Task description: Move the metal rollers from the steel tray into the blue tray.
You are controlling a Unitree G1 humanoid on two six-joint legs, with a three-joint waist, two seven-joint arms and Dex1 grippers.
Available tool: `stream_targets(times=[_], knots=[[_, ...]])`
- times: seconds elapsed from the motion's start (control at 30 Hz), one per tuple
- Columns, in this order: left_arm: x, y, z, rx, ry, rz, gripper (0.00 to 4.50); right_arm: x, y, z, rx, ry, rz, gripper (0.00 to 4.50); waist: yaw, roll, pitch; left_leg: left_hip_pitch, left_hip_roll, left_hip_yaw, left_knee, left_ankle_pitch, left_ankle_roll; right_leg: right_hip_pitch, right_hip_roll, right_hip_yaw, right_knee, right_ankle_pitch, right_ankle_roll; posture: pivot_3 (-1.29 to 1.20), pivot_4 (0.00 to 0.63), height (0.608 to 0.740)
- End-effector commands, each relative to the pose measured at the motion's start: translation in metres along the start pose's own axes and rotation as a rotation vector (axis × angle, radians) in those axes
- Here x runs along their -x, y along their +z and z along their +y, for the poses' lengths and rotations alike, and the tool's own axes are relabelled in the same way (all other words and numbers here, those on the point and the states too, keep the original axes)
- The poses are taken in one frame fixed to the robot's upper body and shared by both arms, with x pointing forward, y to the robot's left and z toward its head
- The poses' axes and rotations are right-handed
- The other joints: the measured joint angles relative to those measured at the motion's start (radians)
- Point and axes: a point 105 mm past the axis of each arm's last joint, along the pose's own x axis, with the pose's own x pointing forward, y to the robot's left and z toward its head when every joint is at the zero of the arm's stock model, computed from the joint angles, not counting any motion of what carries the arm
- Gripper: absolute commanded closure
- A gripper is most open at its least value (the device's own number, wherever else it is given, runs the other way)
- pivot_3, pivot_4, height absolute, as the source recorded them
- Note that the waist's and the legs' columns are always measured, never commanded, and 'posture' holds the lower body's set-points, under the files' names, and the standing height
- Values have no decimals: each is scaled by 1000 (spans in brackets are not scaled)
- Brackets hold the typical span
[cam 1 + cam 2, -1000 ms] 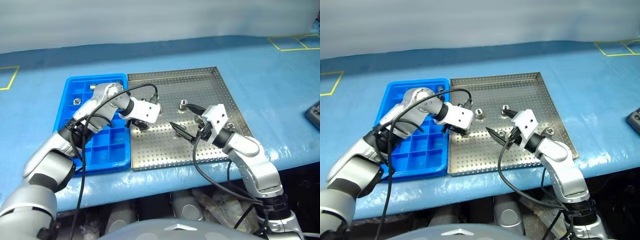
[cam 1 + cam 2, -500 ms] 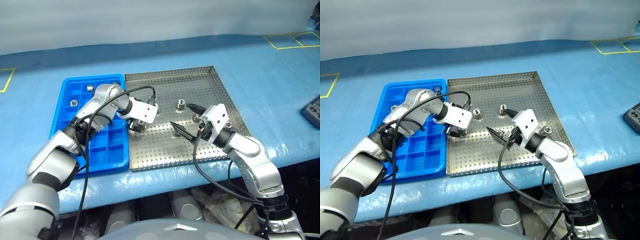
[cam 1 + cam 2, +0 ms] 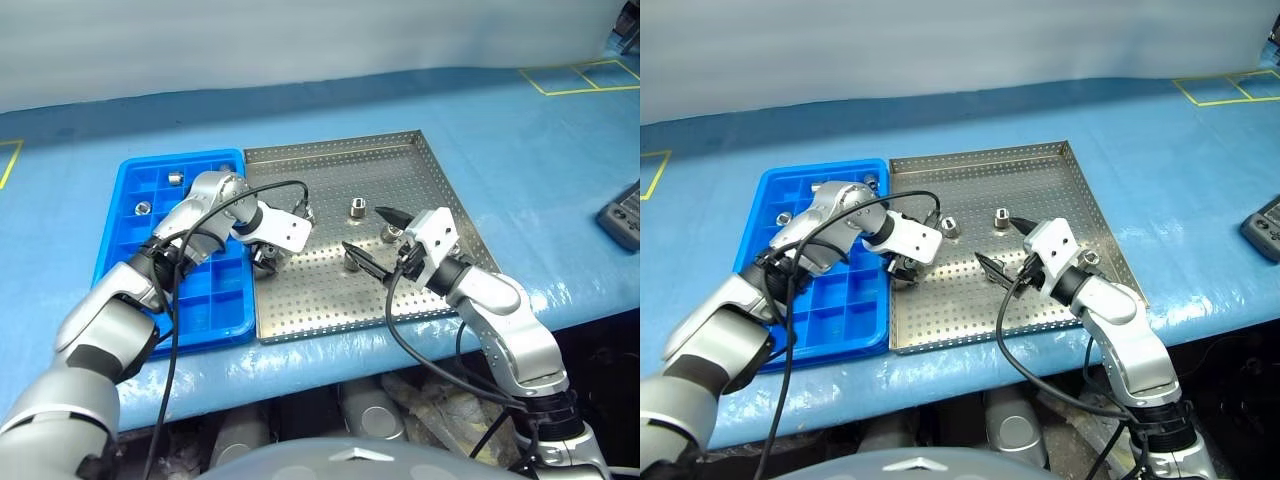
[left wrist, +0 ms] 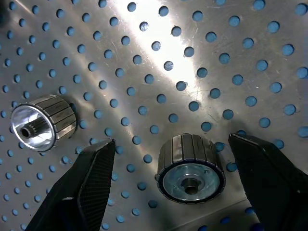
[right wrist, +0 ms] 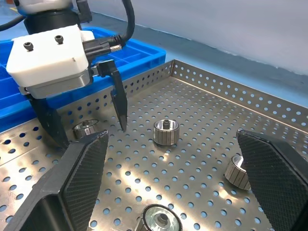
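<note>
Blue sheeting covers the tabletop across the frame. At centre lies the steel tray; the middle of its left side is hidden by the left arm. Against its left side sits the blue tray, partly covered by that arm, with two rollers in upper-left compartments. The left end effector points down with fingers spread wide around one of the metal rollers, not touching it. The right end effector hangs wide open at centre-right, empty, a roller half hidden behind it.

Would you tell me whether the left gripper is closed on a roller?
No, the left gripper is open, its fingers apart beside the roller.
</note>
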Motion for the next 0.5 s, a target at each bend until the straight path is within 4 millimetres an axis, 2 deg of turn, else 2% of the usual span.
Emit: stream_targets(times=[0.03,0.17,0.27,0.37,0.5], knots=[[1,-4,0,5,-10,23,418,3,15,-1,35,-12,-51,0,-2,0,0,0,0,0,0,0,0,0,0,0,0,0,0,-297,150,740],[-3,-7,-3,18,-27,30,418,3,15,-1,36,-16,-53,0,-8,0,0,0,0,0,0,0,0,0,0,0,0,0,0,-300,150,740],[-5,-7,-4,27,-33,31,999,3,16,-2,37,-19,-54,0,-9,0,0,1,0,0,0,0,0,1,0,0,0,0,1,-301,150,740],[-5,-8,-3,31,-30,33,1946,3,16,-2,37,-22,-53,0,-9,0,0,1,0,1,1,0,0,1,0,1,0,0,2,-301,150,740],[-5,-10,-4,38,-28,41,1946,3,16,-3,39,-24,-54,0,-10,0,0,1,0,1,1,0,0,1,0,2,0,0,3,-297,150,740]])
